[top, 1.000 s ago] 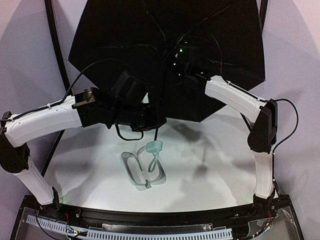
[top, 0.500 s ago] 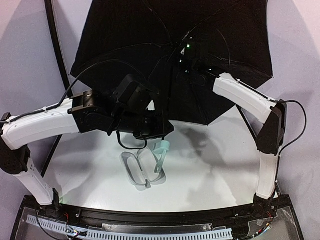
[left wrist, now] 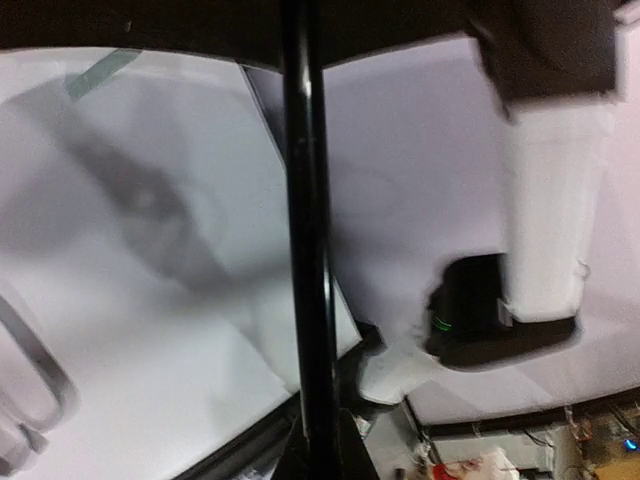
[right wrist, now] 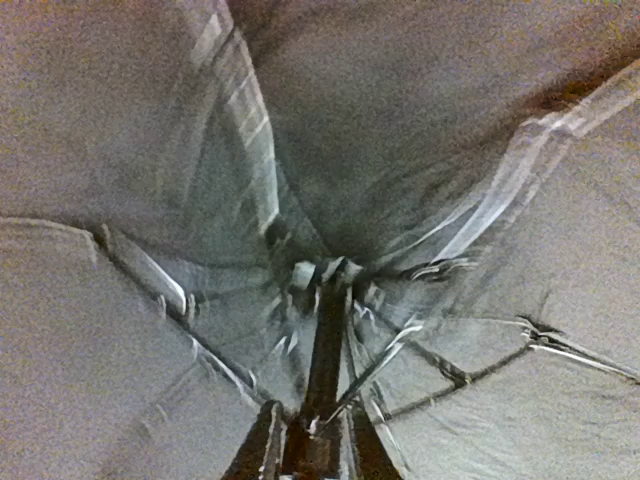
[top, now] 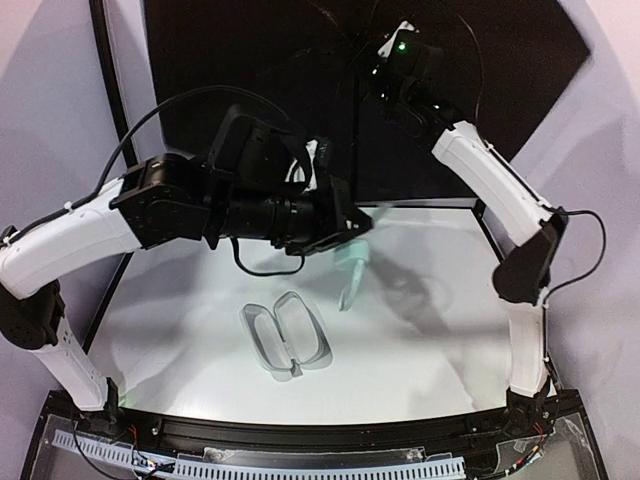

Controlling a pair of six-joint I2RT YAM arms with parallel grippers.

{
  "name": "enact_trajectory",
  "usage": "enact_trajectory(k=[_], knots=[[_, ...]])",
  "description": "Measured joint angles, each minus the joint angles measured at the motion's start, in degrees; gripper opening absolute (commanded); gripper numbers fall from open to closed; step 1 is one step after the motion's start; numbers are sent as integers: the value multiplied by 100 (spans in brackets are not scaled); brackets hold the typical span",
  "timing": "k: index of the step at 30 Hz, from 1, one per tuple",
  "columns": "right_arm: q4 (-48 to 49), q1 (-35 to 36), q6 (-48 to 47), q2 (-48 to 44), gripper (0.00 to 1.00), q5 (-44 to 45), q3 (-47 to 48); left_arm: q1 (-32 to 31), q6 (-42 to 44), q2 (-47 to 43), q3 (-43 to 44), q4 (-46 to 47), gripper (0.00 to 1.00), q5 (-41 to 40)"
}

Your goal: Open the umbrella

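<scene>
Your umbrella (top: pixel 250 70) canopy runs off the top edge, raised over the table's (top: pixel 440 340) far side. Left gripper (top: pixel 345 228) clamps its shaft; right gripper (right wrist: pixel 312 450) pinches it higher. Case (top: pixel 287 338) lies open, 2 shells.

One umbrella (top: pixel 250 60) up there, just the one, with one shaft (left wrist: pixel 305 250) and one handle (top: pixel 355 262). Two arms in play: left arm (top: pixel 80 240), right arm (top: pixel 490 180). Two claws to match: left claw (top: pixel 345 228), right claw (right wrist: pixel 312 445). Down on the single surface (top: pixel 440 350), one case (top: pixel 288 338), two shells. Ribs (right wrist: pixel 235 110) overhead, too blurred to count.
</scene>
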Motion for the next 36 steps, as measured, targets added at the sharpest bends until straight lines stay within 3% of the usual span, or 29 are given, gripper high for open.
enact_trajectory(k=[5,13,18,21,26,30,33,36], knots=[[593,-242,-354,529,0,-116,797,-298,-612,30,516,296,1,-67],[1300,-399,-78,659,0,-764,1044,-397,-698,115,803,405,1,-91],[1593,-449,134,651,0,-1200,844,-453,-719,115,807,420,1,-239],[1975,-515,273,453,0,-1714,260,-500,-707,83,746,394,1,-386],[2818,-696,697,-343,0,-3292,-1461,-881,-423,-291,97,-96,1,-1412],[3272,-775,1195,-872,6,-4585,-2624,-1335,-7,-908,-1112,-532,1,-2783],[3542,-860,1605,-1067,16,-5352,-3265,-1516,498,-1258,-2160,-222,1,-3600],[3813,-980,1822,-1118,25,-5740,-3622,-1525,1115,-1360,-3038,781,1,-4086]])
